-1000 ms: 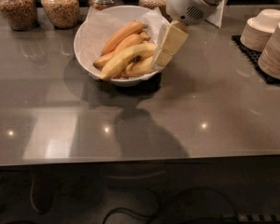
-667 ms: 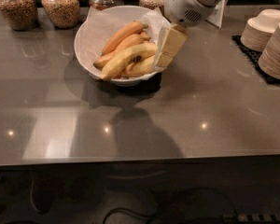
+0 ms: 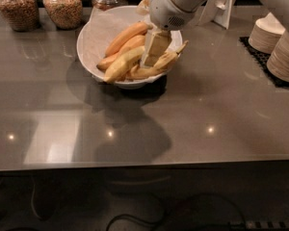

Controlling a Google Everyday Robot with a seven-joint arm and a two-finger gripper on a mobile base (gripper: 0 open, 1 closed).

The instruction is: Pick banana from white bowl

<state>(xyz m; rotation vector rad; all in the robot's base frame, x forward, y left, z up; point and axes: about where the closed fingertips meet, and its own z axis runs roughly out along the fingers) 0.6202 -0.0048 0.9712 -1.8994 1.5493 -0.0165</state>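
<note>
The white bowl [image 3: 88,38], lined with crinkled white paper, stands at the back middle of the grey counter. Several bananas lie in it. The bright yellow banana [image 3: 121,65] lies at the bowl's front left. Two orange-toned bananas [image 3: 127,36] lie behind it. A duller banana [image 3: 161,65] with an upturned stem lies at the right. My gripper [image 3: 151,56] reaches down from the upper right into the bowl. It sits among the bananas, just right of the yellow one and over the duller one. It hides part of the pile.
Three glass jars [image 3: 62,5] of grains stand along the back left. Stacked pale bowls [image 3: 284,57] sit on a black mat at the right edge. A white sign stand [image 3: 222,8] is behind the bowl at the right. The counter's front edge [image 3: 144,165] runs across below.
My gripper has moved left and down, from the bowl's right rim to in among the bananas. The bananas and bowl have not visibly shifted.
</note>
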